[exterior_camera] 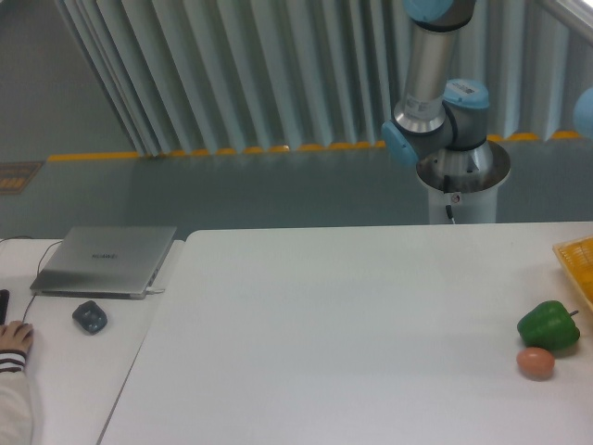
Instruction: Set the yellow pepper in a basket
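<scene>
basket (pixel 577 257) corner at right edge; laptop (pixel 107 259) logo unreadable; gripper out of view, its state cannot be told.

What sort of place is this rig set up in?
Most likely a robotics lab or workshop test bench. The arm stands on a pedestal behind a plain white table, a closed laptop and mouse sit on a side desk, and a yellow floor line runs along a corrugated wall.
</scene>
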Motion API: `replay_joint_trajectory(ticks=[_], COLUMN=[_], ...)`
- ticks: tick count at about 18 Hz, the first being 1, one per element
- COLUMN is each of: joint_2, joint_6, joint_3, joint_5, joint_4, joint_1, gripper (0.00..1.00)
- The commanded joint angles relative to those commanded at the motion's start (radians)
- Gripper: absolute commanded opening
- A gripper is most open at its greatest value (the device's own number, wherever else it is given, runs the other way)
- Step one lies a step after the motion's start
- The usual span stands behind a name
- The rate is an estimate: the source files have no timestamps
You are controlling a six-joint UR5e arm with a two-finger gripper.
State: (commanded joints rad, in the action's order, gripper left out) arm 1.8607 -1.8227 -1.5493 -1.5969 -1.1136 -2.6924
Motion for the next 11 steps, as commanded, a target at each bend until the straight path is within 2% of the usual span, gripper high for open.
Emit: replay_joint_trajectory(ticks=[1, 3, 5, 9, 11], joint_2=[0.0, -0.002, -0.005, -0.038, -0.052], joint_6=[0.046, 0.126, 0.154, 0.158, 0.158], joint_3=[0.006, 0.038, 0.057, 0.043, 0.035], joint_5=[0.006, 0.034, 0.07, 0.078, 0.078], joint_4=[-0.018, -0.102, -0.179, -0.206, -0.262], joint_1=[0.028, 0.071, 0.083, 0.121, 0.141], gripper=[1.0, 1.0, 1.0, 1.0, 1.0])
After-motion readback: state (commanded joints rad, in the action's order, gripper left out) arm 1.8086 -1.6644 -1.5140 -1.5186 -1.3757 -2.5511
